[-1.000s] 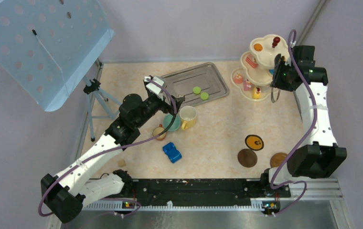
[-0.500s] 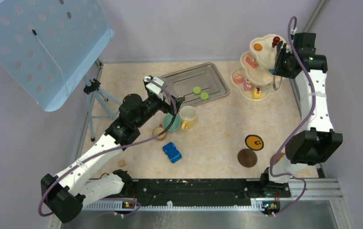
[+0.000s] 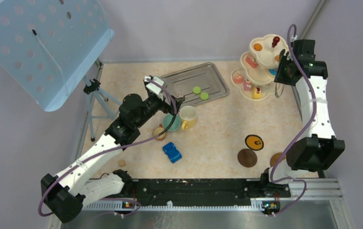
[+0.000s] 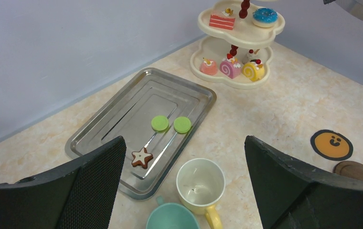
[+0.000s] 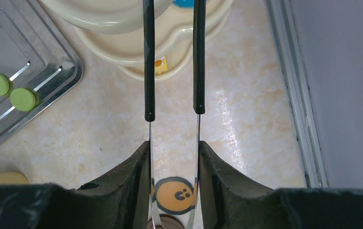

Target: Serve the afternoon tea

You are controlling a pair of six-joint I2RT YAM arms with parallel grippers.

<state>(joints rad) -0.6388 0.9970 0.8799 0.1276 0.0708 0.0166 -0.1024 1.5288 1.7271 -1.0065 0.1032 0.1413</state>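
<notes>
Shifted further to right of stand (image 4: 239, 37) since a second ago, with right fingers (image 5: 133, 177) clamped on tongs (image 5: 148, 71) reaching over its tiers. Left of stand, with left fingers (image 4: 90, 182) spread wide, poised above mug (image 4: 201, 182) and teal cup (image 4: 172, 222). Cakes (image 4: 229, 68) on stand; macarons (image 4: 160, 123) on tray (image 4: 98, 139) left of it.

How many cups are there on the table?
3. The yellow-and-cream mug stands in front of the metal tray. The teal cup is right beside it, on its left. The small brown cup sits nearer the robot, by the blue toy car. I see no others.
</notes>
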